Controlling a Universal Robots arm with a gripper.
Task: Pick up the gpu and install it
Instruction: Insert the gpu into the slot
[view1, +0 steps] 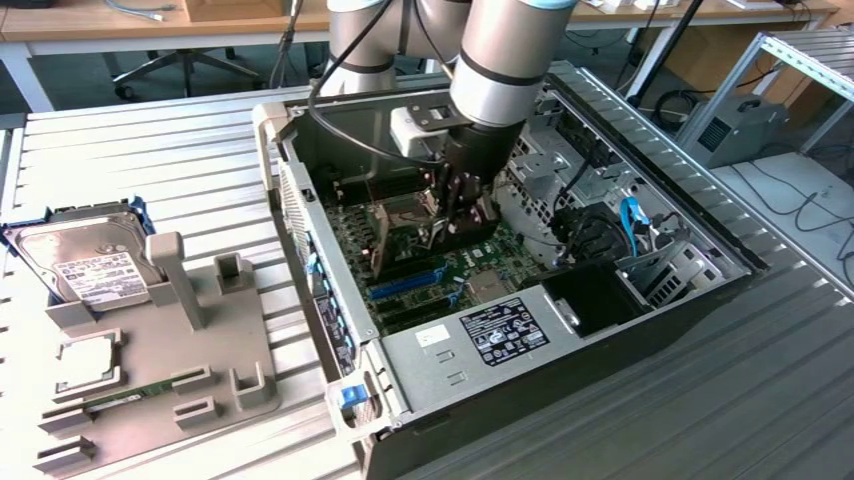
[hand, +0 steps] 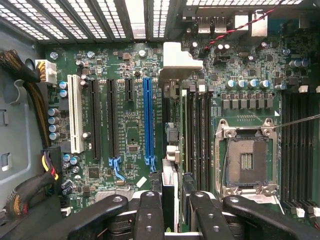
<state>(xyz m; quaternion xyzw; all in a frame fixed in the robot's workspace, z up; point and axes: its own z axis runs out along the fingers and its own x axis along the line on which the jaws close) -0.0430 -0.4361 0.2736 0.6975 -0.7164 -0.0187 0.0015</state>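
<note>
Ribbed grey metal tabletop (view1: 160, 170), with an open black computer case (view1: 667, 290) lying on it. The gpu (hand: 180, 60), a thin dark card with a silver metal bracket at its far end, sits inside the case and is seen edge-on in the wrist view. It stands over the green motherboard (hand: 130, 130), just beside the long blue slot (hand: 147, 120). Cannot tell whether it is seated. The gripper (hand: 175, 212) is down in the case, its black fingers (hand: 150, 215) clamped on the card's near end. Empty silver processor socket (hand: 246, 160) on the card's other side. Outside the case, toward the exterior view's left, a grey holder block (view1: 174, 380) carries a silver hard drive with a white label (view1: 94, 270) and a narrow green memory stick (view1: 134, 393).
</note>
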